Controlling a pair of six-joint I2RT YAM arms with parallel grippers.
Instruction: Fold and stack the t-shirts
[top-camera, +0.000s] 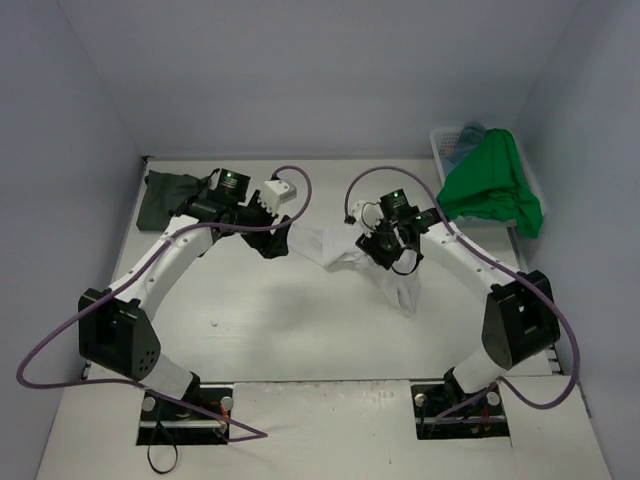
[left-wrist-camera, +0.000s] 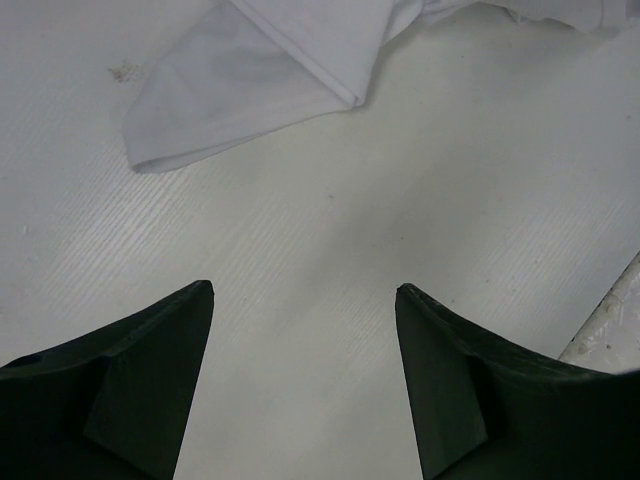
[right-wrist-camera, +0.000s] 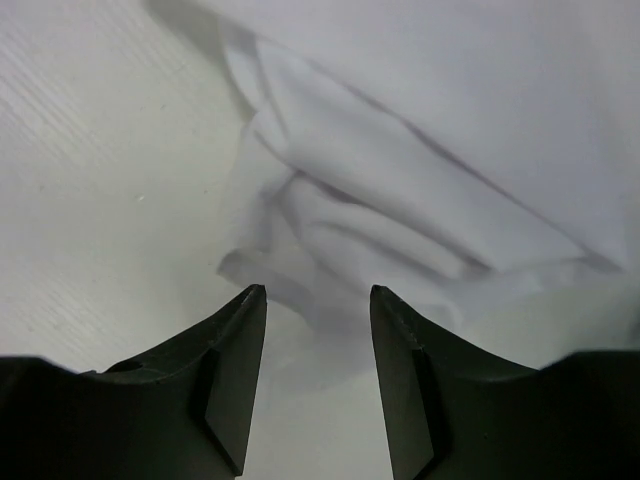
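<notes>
The white t-shirt (top-camera: 335, 247) lies crumpled mid-table, one part trailing toward the front (top-camera: 405, 292). My left gripper (top-camera: 273, 243) stands open just left of it; in the left wrist view (left-wrist-camera: 305, 292) only bare table lies between the jaws, with the white t-shirt's edge (left-wrist-camera: 270, 60) ahead. My right gripper (top-camera: 398, 260) hovers open over the shirt's right part; in the right wrist view (right-wrist-camera: 316, 292) bunched white folds (right-wrist-camera: 400, 190) sit just beyond the fingertips, nothing gripped. A dark grey-green t-shirt (top-camera: 165, 195) lies folded at the back left. A bright green t-shirt (top-camera: 490, 185) drapes over the basket, a teal-blue one (top-camera: 467, 135) inside.
The white lattice basket (top-camera: 440, 150) stands at the back right against the wall. Purple cables loop off both arms. Grey walls close in the table on three sides. The arm bases are bolted at the near edge.
</notes>
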